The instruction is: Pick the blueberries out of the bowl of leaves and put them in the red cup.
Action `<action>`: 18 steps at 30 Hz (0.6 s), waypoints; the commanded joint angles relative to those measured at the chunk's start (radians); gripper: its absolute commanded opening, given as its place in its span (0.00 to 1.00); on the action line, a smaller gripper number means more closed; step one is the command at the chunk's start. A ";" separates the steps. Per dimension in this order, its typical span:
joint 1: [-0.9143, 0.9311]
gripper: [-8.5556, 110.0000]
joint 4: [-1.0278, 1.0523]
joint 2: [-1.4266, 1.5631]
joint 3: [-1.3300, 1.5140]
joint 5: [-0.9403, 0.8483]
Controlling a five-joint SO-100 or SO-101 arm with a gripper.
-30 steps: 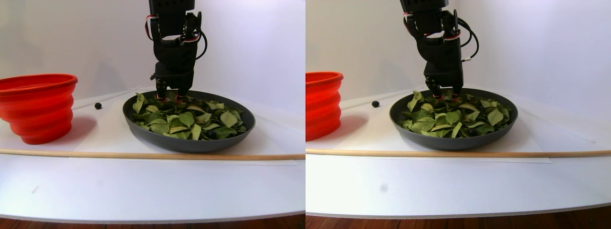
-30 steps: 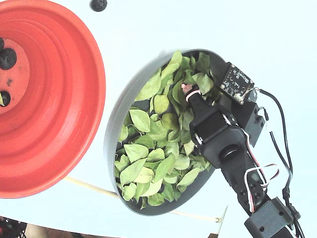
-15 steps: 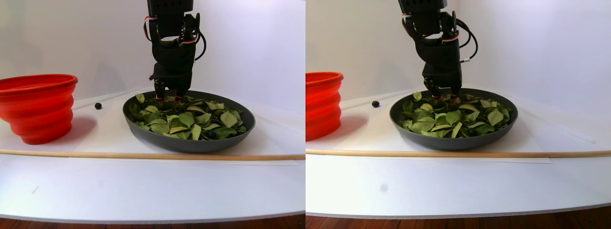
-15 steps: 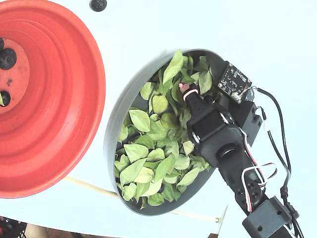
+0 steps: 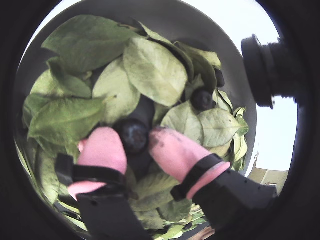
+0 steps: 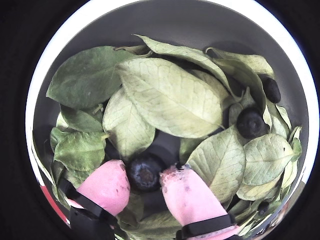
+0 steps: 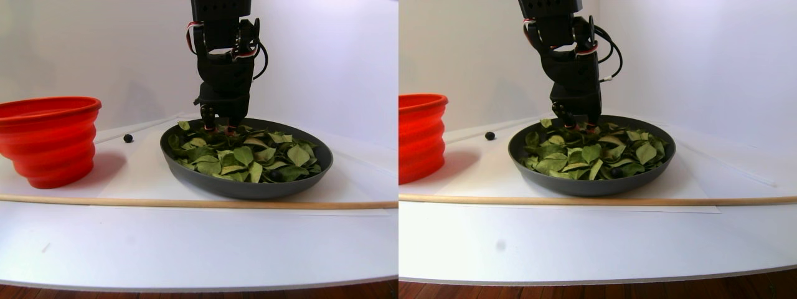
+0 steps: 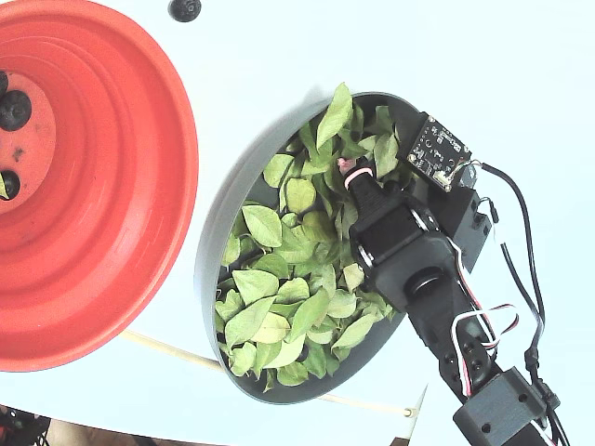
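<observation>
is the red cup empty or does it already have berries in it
Not empty: the fixed view shows dark blueberries on the pale bottom of the red cup.

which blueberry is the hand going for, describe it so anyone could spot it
Look in the grey bowl of leaves. At the hand, one blueberry sits between the two pink fingertips. Unlike the other berries at the bowl's edge, it lies in a bare gap.

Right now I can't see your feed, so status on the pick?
Gripper down in the bowl, pink fingertips flanking one blueberry. Grip unconfirmed. Leaves crowd it; two more berries nearby.
</observation>
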 commanded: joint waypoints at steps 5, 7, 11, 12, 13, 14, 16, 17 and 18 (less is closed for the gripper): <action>-0.002 0.16 -0.008 0.094 0.014 -0.015; -0.005 0.16 -0.008 0.109 0.025 -0.023; -0.008 0.16 -0.006 0.138 0.038 -0.028; -0.006 0.16 -0.005 0.144 0.041 -0.028; -0.006 0.16 -0.002 0.152 0.044 -0.029; -0.008 0.16 0.000 0.158 0.046 -0.029; -0.008 0.16 0.002 0.173 0.054 -0.029; -0.009 0.16 0.002 0.178 0.058 -0.026; -0.011 0.16 0.005 0.184 0.061 -0.025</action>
